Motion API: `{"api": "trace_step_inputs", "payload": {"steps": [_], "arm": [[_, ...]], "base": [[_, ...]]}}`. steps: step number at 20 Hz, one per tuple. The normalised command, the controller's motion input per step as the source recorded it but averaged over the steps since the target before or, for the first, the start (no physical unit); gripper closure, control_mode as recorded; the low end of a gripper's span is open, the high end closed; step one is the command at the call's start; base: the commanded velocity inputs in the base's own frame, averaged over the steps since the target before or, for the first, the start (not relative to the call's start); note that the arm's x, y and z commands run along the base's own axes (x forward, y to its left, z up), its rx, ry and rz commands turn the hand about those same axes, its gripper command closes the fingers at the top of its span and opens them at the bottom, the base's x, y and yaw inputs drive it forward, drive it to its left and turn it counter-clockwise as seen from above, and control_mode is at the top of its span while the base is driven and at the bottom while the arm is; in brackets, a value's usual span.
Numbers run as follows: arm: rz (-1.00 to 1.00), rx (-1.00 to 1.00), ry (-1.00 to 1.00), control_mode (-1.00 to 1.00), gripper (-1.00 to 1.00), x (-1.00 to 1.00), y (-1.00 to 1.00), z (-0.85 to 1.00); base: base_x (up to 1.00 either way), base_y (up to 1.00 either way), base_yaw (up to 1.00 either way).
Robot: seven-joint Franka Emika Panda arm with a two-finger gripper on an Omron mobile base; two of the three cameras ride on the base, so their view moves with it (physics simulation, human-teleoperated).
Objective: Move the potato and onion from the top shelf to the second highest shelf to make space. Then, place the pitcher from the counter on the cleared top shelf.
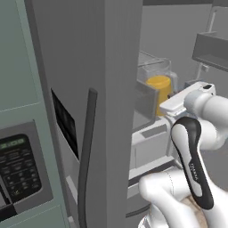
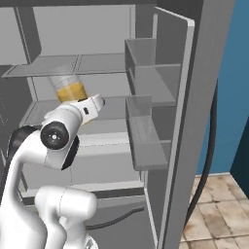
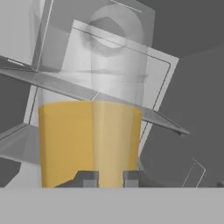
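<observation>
The pitcher (image 3: 89,140), clear with orange-yellow liquid in its lower half, hangs in the air at the open fridge. My gripper (image 3: 109,179) is shut on it, a fingertip on each side of the pale strip down its near face. In the right base view the pitcher (image 2: 69,90) leans slightly, and its rim reaches about the front edge of the top shelf (image 2: 97,63). The second highest shelf (image 2: 109,107) lies below and behind my gripper (image 2: 81,101). In the left base view the pitcher (image 1: 159,87) shows past the fridge door edge. The potato, the onion and the counter are out of view.
The open right fridge door (image 2: 194,97) carries grey bins (image 2: 146,131) close to the right of my hand. The open left door (image 1: 80,89) with its dark handle (image 1: 87,147) and control panel (image 1: 18,164) stands near the base. Tiled floor (image 2: 214,204) lies at the right.
</observation>
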Motion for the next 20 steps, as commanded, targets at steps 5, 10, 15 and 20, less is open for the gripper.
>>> {"api": "trace_step_inputs", "payload": {"steps": [5,10,15,20], "arm": [[0.15,0.00,0.00,-1.00,1.00,0.15,0.00,0.00],[0.17,0.00,0.00,-1.00,1.00,0.00,0.01,0.09],[0.12,0.00,0.00,-1.00,1.00,0.00,0.15,0.22],[0.03,0.00,0.00,-1.00,1.00,0.00,0.31,0.24]], "base": [[0.08,0.01,0.04],[0.00,0.00,0.00],[0.00,0.00,0.00],[0.00,0.00,0.00]]}}
